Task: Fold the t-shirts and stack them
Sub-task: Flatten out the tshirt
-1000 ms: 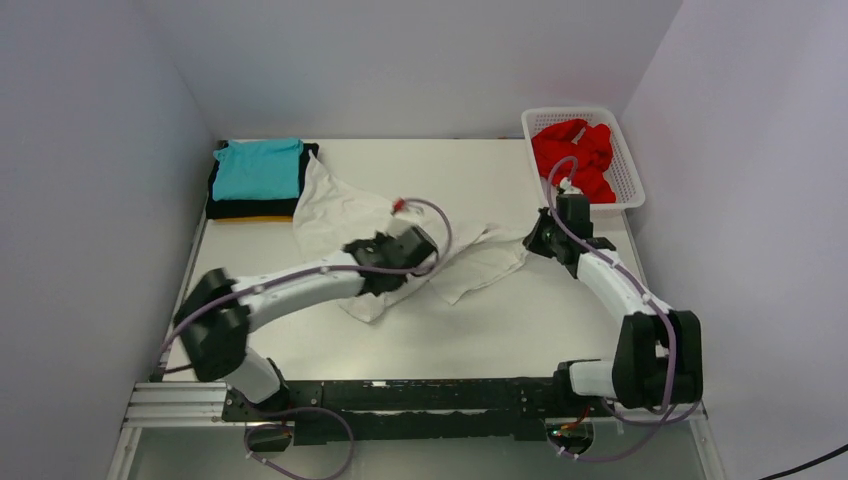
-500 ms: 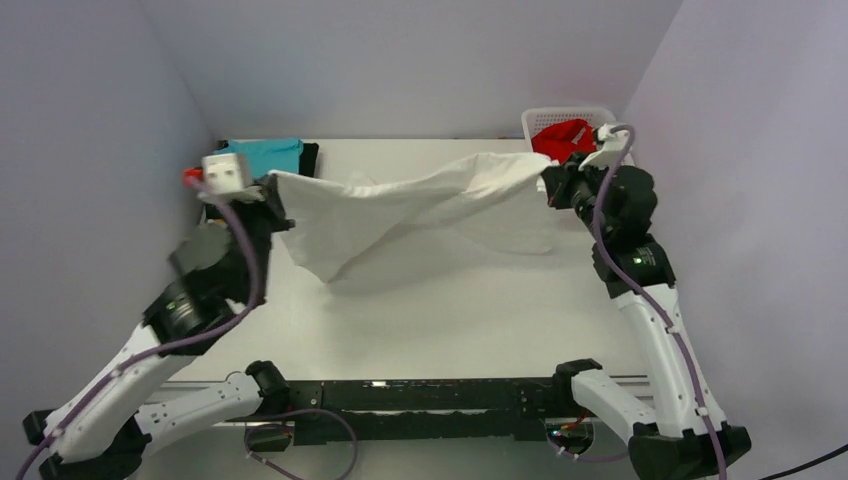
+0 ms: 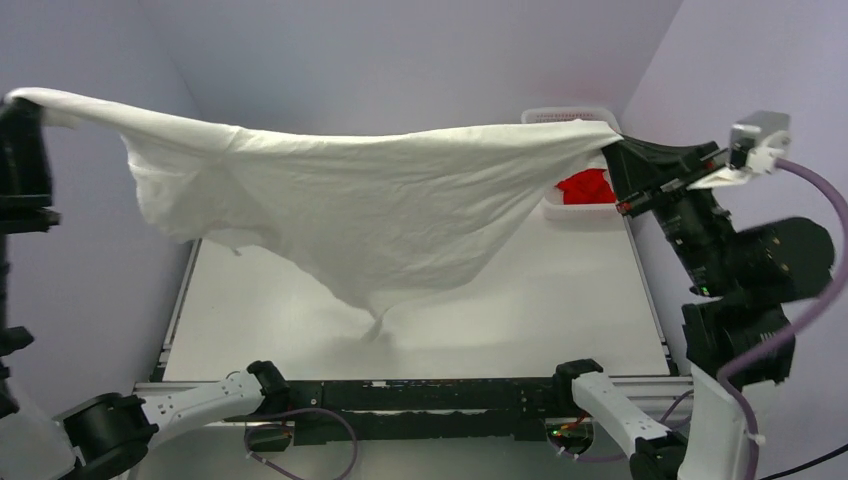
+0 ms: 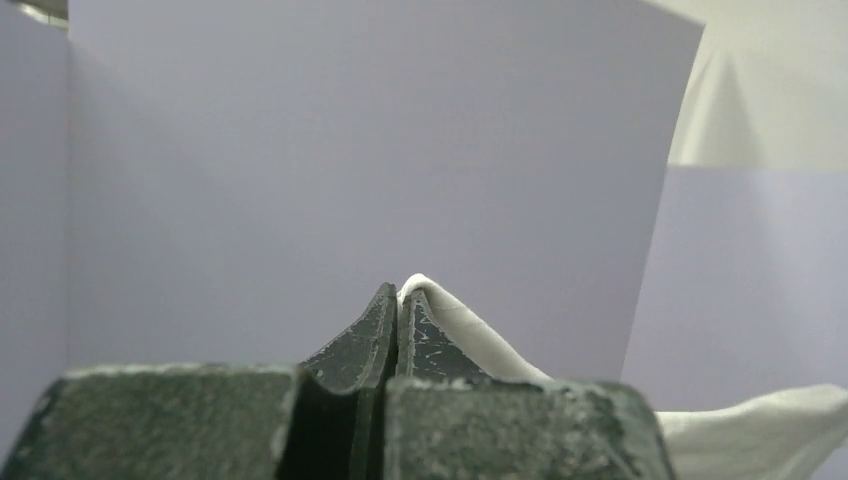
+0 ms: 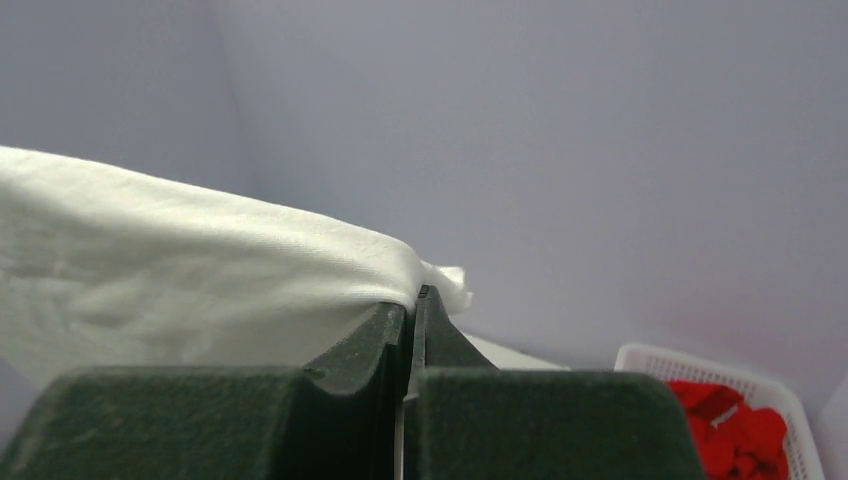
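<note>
The large white t-shirt (image 3: 370, 200) hangs spread high above the table, stretched between both grippers. My left gripper (image 3: 22, 110) is shut on its left end at the far left, seen up close in the left wrist view (image 4: 400, 295) with white cloth (image 4: 470, 330) draped over one finger. My right gripper (image 3: 612, 148) is shut on the right end, seen in the right wrist view (image 5: 415, 295) with the white shirt (image 5: 180, 270) running off to the left. The red t-shirt (image 3: 587, 186) lies in the basket. The teal, black and yellow-orange shirts are hidden behind the white shirt.
The white lattice basket (image 3: 582, 212) stands at the table's back right, partly behind the shirt; it also shows in the right wrist view (image 5: 700, 365). The shirt's lowest tip (image 3: 375, 320) hangs just above the table (image 3: 520, 300). Lilac walls close in on three sides.
Both arms have risen and spread far apart, lifting the white shirt off the table and stretching it wide. It now hides the folded stack at the back left.
</note>
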Controlling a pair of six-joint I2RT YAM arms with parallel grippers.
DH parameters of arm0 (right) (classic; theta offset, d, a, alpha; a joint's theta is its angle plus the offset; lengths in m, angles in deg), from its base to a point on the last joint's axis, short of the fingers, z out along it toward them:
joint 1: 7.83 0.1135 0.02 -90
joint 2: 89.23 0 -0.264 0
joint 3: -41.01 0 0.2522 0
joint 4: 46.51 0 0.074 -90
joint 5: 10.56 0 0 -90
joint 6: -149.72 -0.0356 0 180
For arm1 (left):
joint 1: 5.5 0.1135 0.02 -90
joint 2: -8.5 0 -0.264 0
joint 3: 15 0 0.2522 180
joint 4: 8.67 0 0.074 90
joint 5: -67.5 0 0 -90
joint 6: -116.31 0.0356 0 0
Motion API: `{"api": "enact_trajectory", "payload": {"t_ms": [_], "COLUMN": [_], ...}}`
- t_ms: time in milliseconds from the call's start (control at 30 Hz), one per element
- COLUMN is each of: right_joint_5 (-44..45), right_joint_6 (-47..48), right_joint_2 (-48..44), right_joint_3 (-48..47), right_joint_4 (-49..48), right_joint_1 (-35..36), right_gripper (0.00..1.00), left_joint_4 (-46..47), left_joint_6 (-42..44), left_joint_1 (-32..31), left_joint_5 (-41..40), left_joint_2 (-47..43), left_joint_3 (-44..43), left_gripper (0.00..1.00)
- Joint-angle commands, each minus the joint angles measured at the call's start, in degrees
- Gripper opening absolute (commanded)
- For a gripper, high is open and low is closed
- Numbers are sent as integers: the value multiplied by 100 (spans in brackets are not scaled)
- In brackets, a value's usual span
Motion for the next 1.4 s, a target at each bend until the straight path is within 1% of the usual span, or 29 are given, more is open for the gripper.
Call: {"api": "enact_trajectory", "payload": {"t_ms": [0,67,100,167,233,267,300,333,367,400,433,500,533,567,600,667,700,733,767,800,833,867,900,933,1000,1167,1233,1267,1367], "right_joint_5": [-60,114,219,496,716,882,1145,1313,1451,1574,1828,2122,2200,2244,2247,2316,2287,2222,2115,1994,2007,2016,2067,2154,2240,2059,1812,1697,1668], "right_joint_6": [-152,-198,-213,-243,-201,-241,-301,-359,-410,-480,-599,-860,-935,-1006,-1028,-1119,-1073,-1017,-930,-787,-707,-638,-575,-544,-564,-801,-948,-1035,-1337], "right_joint_2": [-61,-22,31,171,363,443,530,590,641,687,749,1032,1135,1398,1622,2137,2399,2701,3020,3295,3578,3806,3996,4104,4088,3199,2696,2489,1926], "right_joint_3": [-408,-384,-363,-277,-123,-6,143,360,642,940,1280,1893,2206,2591,2852,3309,3508,3655,3721,3733,3659,3547,3426,3296,3227,3764,4098,4218,4530], "right_joint_4": [214,204,228,293,361,390,393,335,243,128,40,-85,-164,-274,-465,-927,-1215,-1577,-1872,-2129,-2179,-2149,-2054,-1873,-1738,-2002,-2097,-2076,-1854], "right_joint_1": [-1,2,-1,0,0,2,1,-3,-2,-2,-8,-15,-36,-49,-62,-105,-124,-140,-148,-134,-133,-132,-109,-101,-76,-47,-55,-54,-72], "right_gripper": [0,0,0,0,0,0,0,0,0,0,0,0,1,3,7,10,15,33,56,75,91,98,100,100,100,100,100,100,100], "left_joint_4": [-497,-177,217,1284,2703,2886,2493,1772,1193,888,811,952,1157,1392,1648,1718,1633,1491,1262,1052,646,336,146,50,69,140,273,381,791], "left_joint_6": [512,749,951,1614,2563,2765,2471,1583,955,462,143,-261,-459,-648,-828,-1364,-1489,-1603,-1709,-1803,-1914,-2003,-2096,-2152,-2253,-2642,-2844,-2917,-3174], "left_joint_1": [22,23,21,20,78,242,562,946,1391,1770,2045,2372,2467,2550,2628,2748,2771,2768,2775,2775,2776,2775,2775,2776,2777,2769,2750,2729,2605], "left_joint_5": [633,317,1,-750,-1679,-1880,-1781,-1518,-1205,-981,-878,-446,-147,120,328,480,464,382,382,265,210,149,77,60,122,720,1047,1207,1585], "left_joint_2": [749,890,942,1108,1472,1720,1957,2191,2423,2631,2824,3118,3235,3455,3687,4335,4744,5116,5515,5875,6179,6421,6581,6626,6496,5563,4992,4540,3420], "left_joint_3": [-1028,-875,-612,16,541,599,534,432,381,474,709,1444,1909,2484,2801,3004,2948,2792,2591,2334,2036,1708,1481,1382,1462,2175,2893,3244,4562], "left_gripper": [0,0,0,0,0,0,0,0,0,0,0,0,2,4,6,14,19,21,43,68,94,99,99,99,99,99,99,99,99]}}
